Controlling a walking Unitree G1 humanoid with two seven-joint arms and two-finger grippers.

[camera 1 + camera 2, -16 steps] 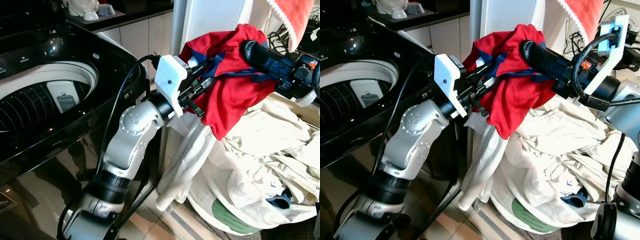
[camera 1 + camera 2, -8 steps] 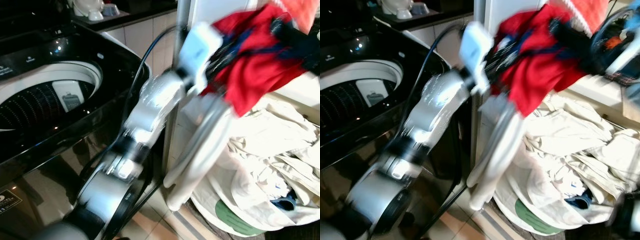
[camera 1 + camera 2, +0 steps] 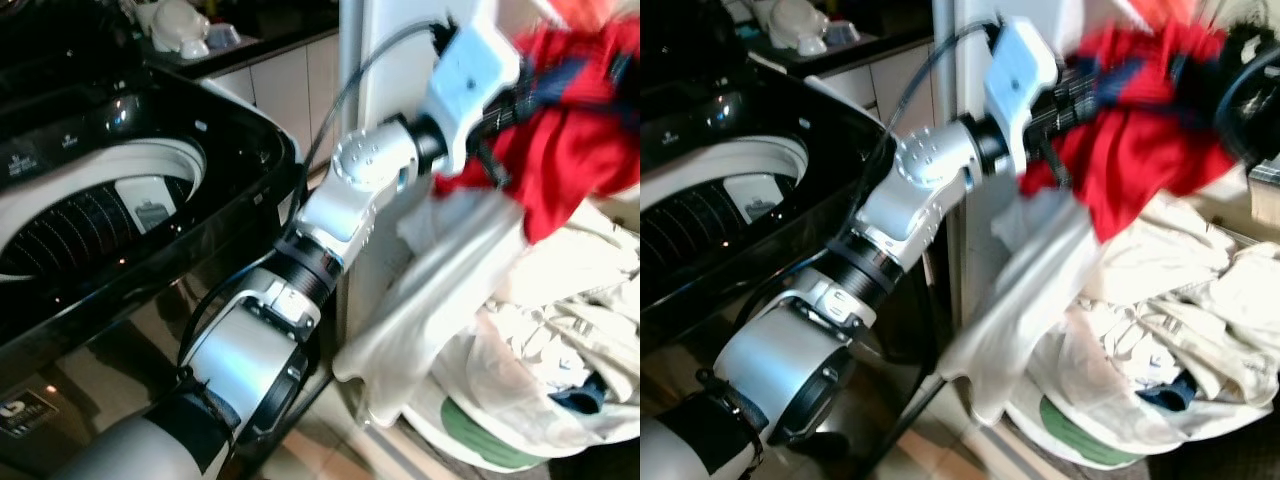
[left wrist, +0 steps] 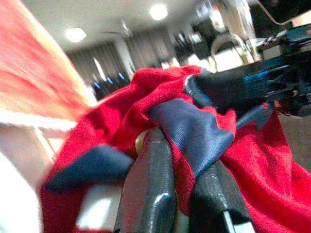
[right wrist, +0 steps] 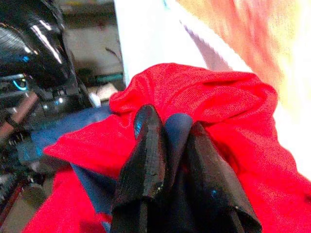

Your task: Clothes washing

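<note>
Both grippers, left gripper (image 4: pixel 182 194) and right gripper (image 5: pixel 170 145), are clamped on the red and navy cloth garment (image 3: pixel 570 140), which hangs between them, up beside the black top-loading washing machine (image 3: pixel 120 210) and above the cream laundry heap (image 3: pixel 560 330). Since a second ago the garment has moved sideways.

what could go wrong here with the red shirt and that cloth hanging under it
The pale cloth trailing under the red shirt could snag on the washer rim during a swing toward the drum. Both the left pincer and right pincer pinch only folds, so the shirt could slip.
</note>
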